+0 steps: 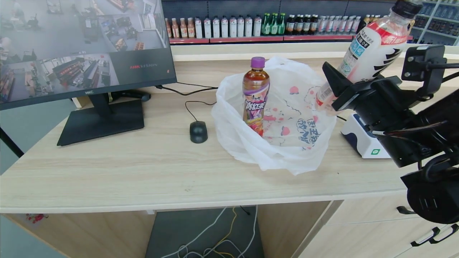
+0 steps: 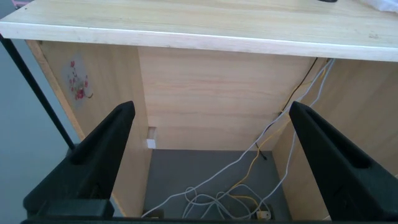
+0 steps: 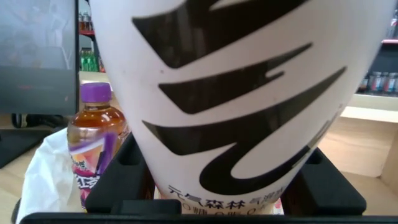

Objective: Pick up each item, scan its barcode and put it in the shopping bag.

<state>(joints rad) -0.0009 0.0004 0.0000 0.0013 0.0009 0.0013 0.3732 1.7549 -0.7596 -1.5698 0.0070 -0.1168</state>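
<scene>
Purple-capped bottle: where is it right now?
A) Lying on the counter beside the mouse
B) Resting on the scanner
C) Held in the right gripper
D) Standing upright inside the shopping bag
D: the purple-capped bottle stands upright inside the white shopping bag, while the right gripper holds a different, white bottle up beside the bag.

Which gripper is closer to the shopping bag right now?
Right. The right gripper holds the white bottle over the right rim of the shopping bag; the left gripper is open out beyond the front edge of the counter, well away from it.
</scene>
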